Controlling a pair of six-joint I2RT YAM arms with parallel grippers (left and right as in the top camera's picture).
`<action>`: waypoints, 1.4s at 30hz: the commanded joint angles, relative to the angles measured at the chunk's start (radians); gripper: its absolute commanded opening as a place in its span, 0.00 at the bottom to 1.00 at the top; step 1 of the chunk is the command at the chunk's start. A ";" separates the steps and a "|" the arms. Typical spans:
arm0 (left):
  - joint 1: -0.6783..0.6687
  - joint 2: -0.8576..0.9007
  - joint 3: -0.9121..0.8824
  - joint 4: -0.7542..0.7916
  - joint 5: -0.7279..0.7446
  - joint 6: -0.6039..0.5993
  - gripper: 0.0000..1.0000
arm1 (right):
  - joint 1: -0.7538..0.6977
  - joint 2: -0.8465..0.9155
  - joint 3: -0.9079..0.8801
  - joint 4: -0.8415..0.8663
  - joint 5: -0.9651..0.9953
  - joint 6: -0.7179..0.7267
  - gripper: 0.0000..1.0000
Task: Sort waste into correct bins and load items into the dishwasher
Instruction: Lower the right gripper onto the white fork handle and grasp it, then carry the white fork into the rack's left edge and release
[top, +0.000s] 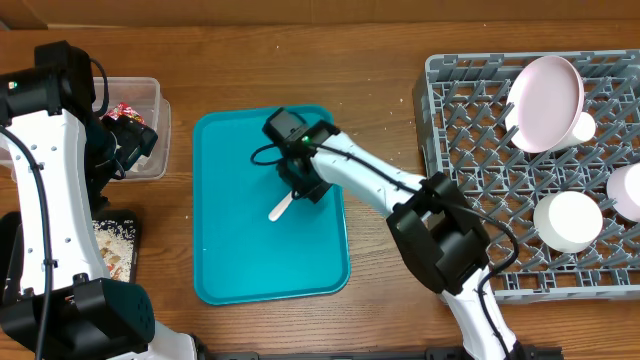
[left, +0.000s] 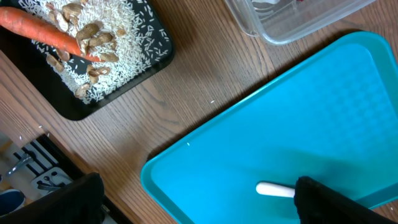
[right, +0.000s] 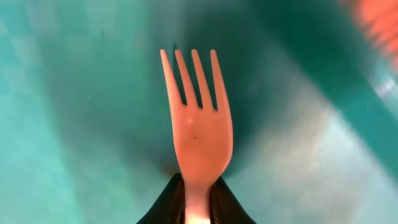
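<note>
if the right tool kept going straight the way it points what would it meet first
Probably the teal tray: the right tool points down at it, gripping the fork, which lies flat across the fingertips. Depth is unclear.

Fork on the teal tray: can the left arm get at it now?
Probably not: the right gripper is shut on the handle of the fork on the teal tray, so the open left gripper would bump into it.
</note>
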 joint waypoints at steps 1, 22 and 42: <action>-0.008 0.005 0.000 -0.002 -0.008 -0.003 1.00 | -0.071 0.047 0.024 -0.037 -0.001 -0.209 0.04; -0.008 0.005 0.000 -0.002 -0.008 -0.003 1.00 | -0.771 -0.474 0.140 -0.299 -0.210 -1.418 0.04; -0.007 0.005 0.000 -0.002 -0.008 -0.003 1.00 | -0.767 -0.460 -0.006 -0.205 -0.225 -1.419 0.91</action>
